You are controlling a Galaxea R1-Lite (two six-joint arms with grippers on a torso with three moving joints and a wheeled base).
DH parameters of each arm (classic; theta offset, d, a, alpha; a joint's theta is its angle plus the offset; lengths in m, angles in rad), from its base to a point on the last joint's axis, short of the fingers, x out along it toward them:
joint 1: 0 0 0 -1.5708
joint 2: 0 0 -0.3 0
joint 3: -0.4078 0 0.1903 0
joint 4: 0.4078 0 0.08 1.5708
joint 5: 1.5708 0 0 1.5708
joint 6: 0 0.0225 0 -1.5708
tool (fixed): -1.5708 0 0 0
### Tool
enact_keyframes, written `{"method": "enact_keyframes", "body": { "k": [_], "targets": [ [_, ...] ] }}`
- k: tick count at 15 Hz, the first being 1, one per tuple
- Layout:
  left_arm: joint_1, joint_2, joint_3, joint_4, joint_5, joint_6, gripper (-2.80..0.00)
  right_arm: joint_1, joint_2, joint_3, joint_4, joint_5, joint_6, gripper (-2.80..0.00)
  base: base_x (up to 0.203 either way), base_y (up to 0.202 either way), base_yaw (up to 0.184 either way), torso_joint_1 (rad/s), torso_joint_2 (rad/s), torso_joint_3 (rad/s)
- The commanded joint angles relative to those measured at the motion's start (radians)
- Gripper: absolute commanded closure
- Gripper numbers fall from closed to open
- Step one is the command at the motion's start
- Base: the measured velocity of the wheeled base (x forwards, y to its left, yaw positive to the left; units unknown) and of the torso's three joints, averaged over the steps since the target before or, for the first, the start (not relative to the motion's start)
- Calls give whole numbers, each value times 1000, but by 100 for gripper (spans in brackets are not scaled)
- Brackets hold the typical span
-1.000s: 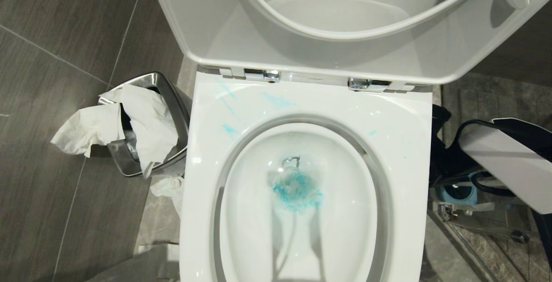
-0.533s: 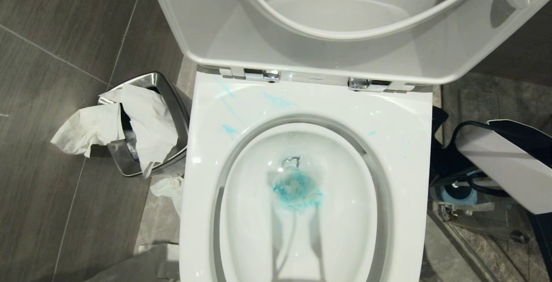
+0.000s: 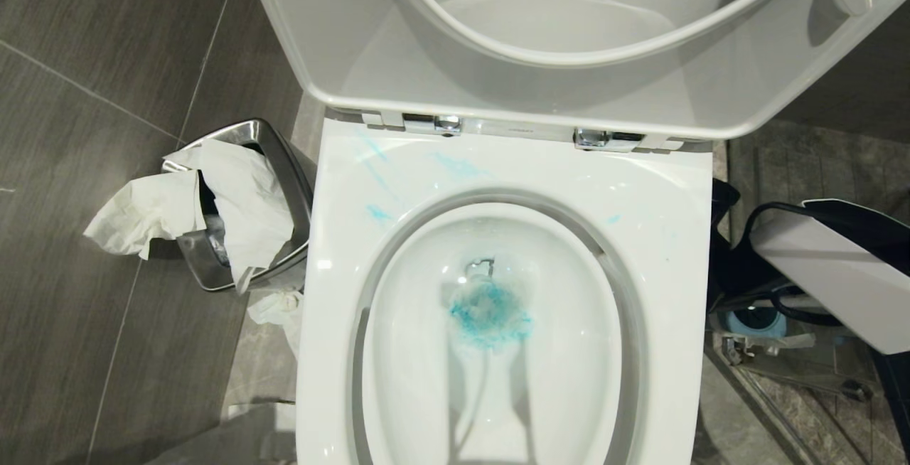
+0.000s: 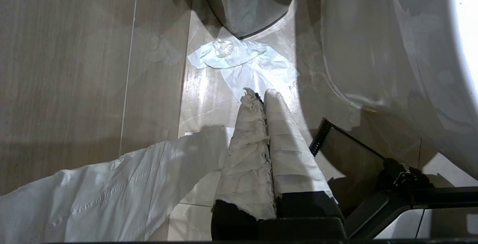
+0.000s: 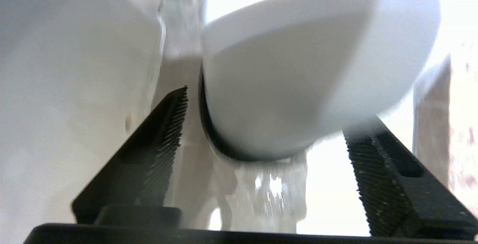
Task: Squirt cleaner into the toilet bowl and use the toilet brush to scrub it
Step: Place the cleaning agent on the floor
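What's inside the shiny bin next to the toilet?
Crumpled white paper fills the steel waste bin and spills over its rim; one sheet hangs out to the side. Whatever lies underneath that paper is covered, so it can't be seen.

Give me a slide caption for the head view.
Open toilet bowl with blue cleaner pooled in the water and smeared on its rim, paper-stuffed steel bin to its left.
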Motion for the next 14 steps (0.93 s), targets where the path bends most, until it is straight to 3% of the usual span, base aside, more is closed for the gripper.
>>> {"method": "enact_keyframes", "body": {
  "k": [1,14],
  "targets": [
    [0,1,-1,0,0,0,0,0,-44,80,-6,11,-2,-280,0,0,0,0,0,0],
    [0,1,-1,2,0,0,0,30,-441,669,-7,35,7,-280,0,0,0,0,0,0]
  ]
}}
